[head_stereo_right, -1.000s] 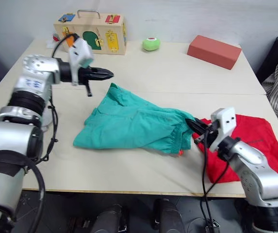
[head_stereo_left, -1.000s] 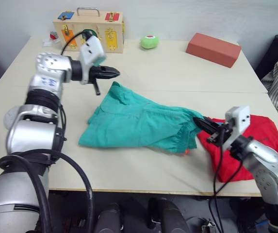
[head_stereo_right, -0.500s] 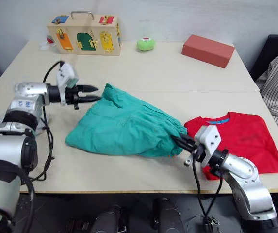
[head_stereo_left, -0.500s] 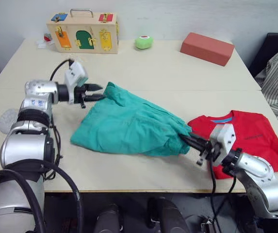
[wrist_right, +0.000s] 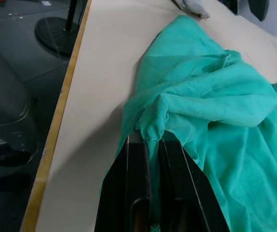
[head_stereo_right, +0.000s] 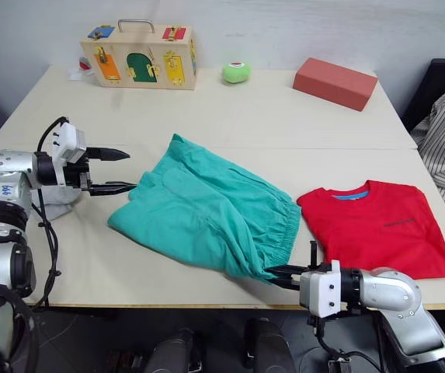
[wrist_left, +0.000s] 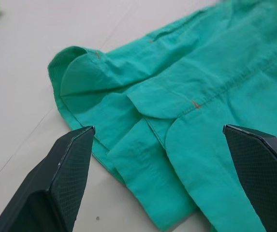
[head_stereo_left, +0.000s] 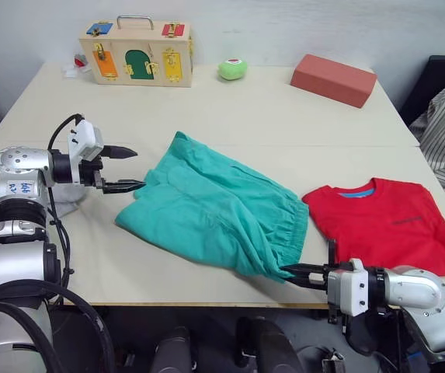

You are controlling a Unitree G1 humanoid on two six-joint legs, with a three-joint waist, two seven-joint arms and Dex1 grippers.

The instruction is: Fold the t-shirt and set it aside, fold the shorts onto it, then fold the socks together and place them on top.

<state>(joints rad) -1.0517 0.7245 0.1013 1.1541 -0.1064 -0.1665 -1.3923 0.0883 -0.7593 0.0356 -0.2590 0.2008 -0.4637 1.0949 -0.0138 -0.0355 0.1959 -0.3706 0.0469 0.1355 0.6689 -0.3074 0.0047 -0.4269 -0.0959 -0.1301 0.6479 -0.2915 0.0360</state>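
Pinching the teal-green cloth shorts (head_stereo_left: pixel 220 214) at their near corner, my right gripper (head_stereo_left: pixel 293 273) was clamped, apparently to spread them. My left gripper (head_stereo_left: pixel 126 169) stood open beside the far hem.

The right tool (head_stereo_right: pixel 278 277) has dragged the shorts (head_stereo_right: pixel 214 211) toward the near table edge, off the t-shirt (head_stereo_right: pixel 373 229).

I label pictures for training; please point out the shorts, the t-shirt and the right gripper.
shorts (head_stereo_left: pixel 214 203), left eye view, middle of cloth.
t-shirt (head_stereo_left: pixel 389 225), left eye view, chest area.
right gripper (head_stereo_left: pixel 296 273), left eye view, between fingertips.
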